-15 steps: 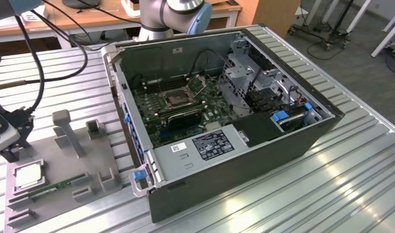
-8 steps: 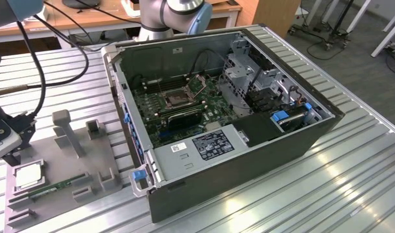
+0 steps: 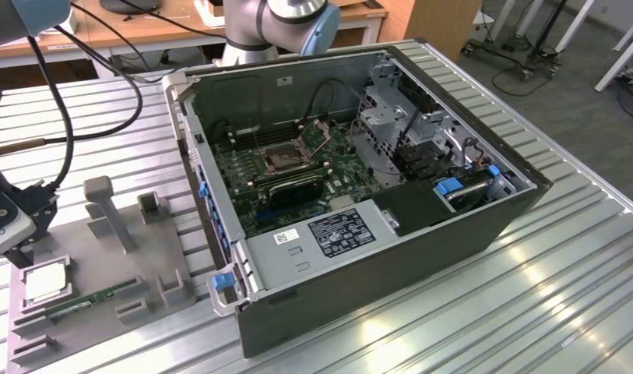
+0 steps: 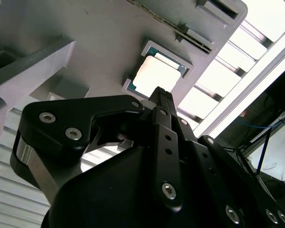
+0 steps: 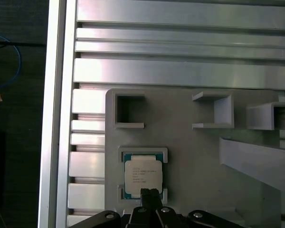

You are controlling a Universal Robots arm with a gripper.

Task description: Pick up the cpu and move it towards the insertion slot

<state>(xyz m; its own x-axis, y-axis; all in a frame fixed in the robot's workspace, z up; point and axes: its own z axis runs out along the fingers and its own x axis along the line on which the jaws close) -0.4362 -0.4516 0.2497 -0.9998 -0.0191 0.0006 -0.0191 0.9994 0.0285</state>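
The cpu (image 3: 46,279) is a small square chip with a silvery top. It lies flat in a framed recess of a grey fixture plate (image 3: 119,261) at the exterior view's left. My gripper (image 3: 20,255) hangs just above the chip's edge, apart from it. In both wrist views its black fingers (image 4: 162,95) (image 5: 150,193) stand pressed together over the cpu (image 4: 154,76) (image 5: 142,175), with nothing between them. The insertion slot (image 3: 285,160), a square socket with a silver frame, sits on the green board inside the open computer case (image 3: 399,257).
A thin green memory stick (image 3: 88,301) lies on the plate beside the cpu. Grey upright posts (image 3: 103,210) and small brackets (image 3: 150,206) rise from the plate. Black cables (image 3: 57,86) trail over the ribbed metal table (image 3: 524,312). The case wall stands between plate and socket.
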